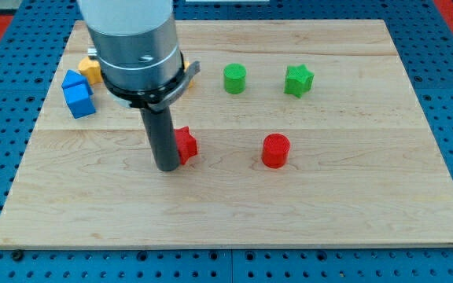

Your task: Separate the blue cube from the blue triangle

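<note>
The blue cube (79, 101) sits near the board's upper left, touching the blue triangle (72, 79) just above it. My tip (167, 167) rests on the board well to the right of and below both blue blocks. It stands right against the left side of a red star block (185, 144). The arm's grey body (132, 39) hangs over the upper left of the board and hides what lies under it.
A yellow block (91, 70) lies next to the blue triangle, partly hidden by the arm. A green cylinder (234, 79) and a green star (298, 80) sit at the upper middle. A red cylinder (274, 150) lies right of centre. The wooden board (234, 212) ends near the blue blocks.
</note>
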Tool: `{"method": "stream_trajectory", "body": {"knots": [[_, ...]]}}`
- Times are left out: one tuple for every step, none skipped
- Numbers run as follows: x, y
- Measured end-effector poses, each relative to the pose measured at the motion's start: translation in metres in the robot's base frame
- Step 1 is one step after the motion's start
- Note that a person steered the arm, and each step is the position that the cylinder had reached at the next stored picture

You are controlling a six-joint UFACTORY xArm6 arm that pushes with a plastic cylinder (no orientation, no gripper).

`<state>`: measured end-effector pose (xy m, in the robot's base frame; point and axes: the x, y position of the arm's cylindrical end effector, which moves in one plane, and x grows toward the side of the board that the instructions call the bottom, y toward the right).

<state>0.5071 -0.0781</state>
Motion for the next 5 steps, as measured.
{"method": "stream_trajectory", "body": {"knots": [[0.004, -0.009], [-0.022, -0.128], [-0.068, -0.098], [-0.068, -0.050], [-0.140, -0.041]]}}
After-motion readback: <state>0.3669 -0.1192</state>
